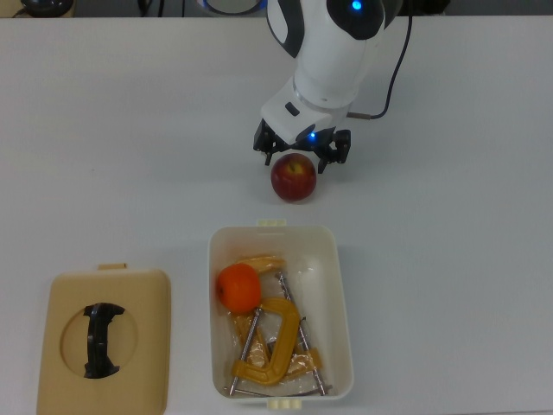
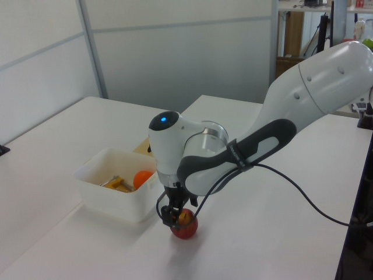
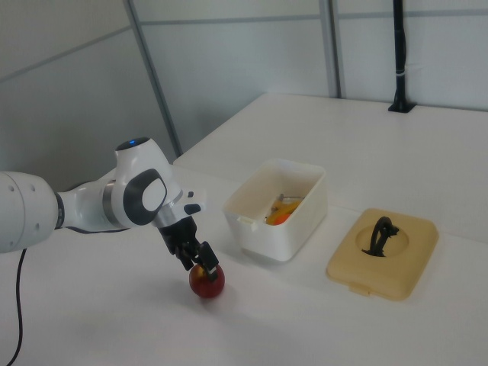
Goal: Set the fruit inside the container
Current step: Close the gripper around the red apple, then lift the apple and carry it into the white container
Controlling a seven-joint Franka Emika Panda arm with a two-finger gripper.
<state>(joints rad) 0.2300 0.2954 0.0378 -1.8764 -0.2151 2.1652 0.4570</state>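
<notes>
A dark red apple (image 1: 294, 179) (image 2: 185, 228) (image 3: 207, 284) lies on the white table just beyond the short end of the cream-white tub (image 1: 342, 285) (image 2: 116, 201) (image 3: 263, 232). My gripper (image 1: 302, 156) (image 2: 175, 214) (image 3: 199, 261) hangs low over the apple, open, with one finger on each side of its top. Nothing is held. An orange (image 1: 238, 287) (image 2: 141, 177) (image 3: 280, 217) rests inside the tub at the top view's left wall, beside yellow-orange metal-screw clamps (image 1: 270, 346).
A flat tan lid (image 1: 147, 363) (image 3: 404, 267) with a black handle (image 1: 102, 339) lies on the table at the top view's lower left, apart from the tub. A black cable (image 1: 393, 69) trails from the arm.
</notes>
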